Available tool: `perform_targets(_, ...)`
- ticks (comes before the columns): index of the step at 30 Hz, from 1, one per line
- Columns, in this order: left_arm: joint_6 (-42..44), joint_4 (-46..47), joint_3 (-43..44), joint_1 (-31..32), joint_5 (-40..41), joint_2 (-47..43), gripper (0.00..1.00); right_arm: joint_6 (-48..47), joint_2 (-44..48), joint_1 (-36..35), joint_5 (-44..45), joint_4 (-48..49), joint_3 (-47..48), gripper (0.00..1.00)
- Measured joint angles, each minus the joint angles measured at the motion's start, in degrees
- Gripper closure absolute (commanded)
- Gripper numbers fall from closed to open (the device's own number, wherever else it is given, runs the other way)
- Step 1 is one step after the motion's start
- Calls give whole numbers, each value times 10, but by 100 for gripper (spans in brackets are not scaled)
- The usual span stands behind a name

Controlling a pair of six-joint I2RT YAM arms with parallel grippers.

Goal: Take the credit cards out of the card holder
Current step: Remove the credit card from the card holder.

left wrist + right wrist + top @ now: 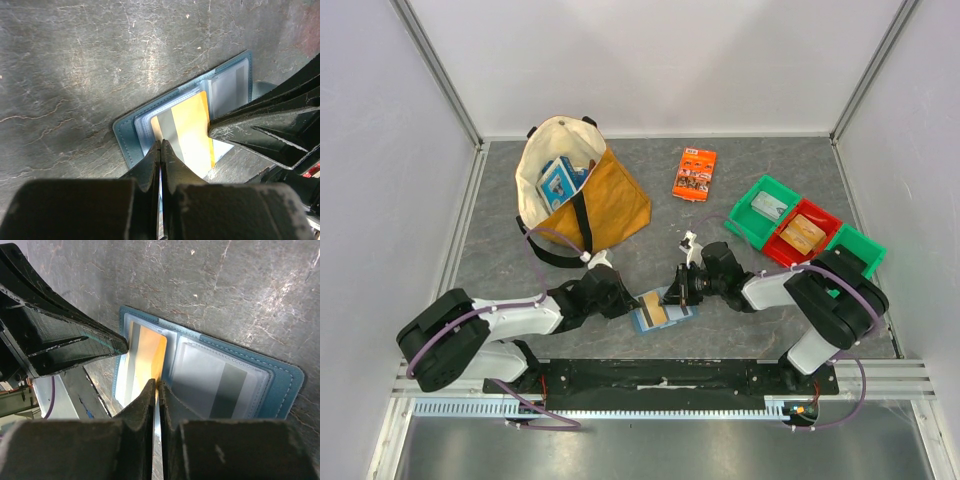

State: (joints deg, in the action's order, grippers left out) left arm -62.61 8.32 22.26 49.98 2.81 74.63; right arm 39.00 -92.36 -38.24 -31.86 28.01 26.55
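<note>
While drawing the tan-orange card (145,352) from its clear pocket, pull along the pocket's mouth, low and flat to the desk (75,75), never upward. Sits under plastic in the card holder (285,382), spread open between both arms near the desk's front edge. Right pincer (156,385): jaws all but together at the card's edge; cannot tell whether pinching it. Left pincer (160,145): closed, tips pressed at the holder's rim beside the card. Keep that press firm to stop the holder travelling with the card. Likely snag: plastic sleeve lifting or folding. Tote bag (600,200), orange packet (695,172) and bins (865,255) well apart, no obstacle.
</note>
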Motion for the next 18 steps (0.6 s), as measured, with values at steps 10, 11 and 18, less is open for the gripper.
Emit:
perform_targets(10,-1,0,-5,0,0,-6,98,5,-8,13,-18,19,-7,100)
perform_targets(11,-2,0,-6,0,0,-7,98,5,-8,17,-21,19,-9,100)
perform_targets(18,-5,0,-10,0,0,-12,98,4,-4,32,-30,19,-15,97)
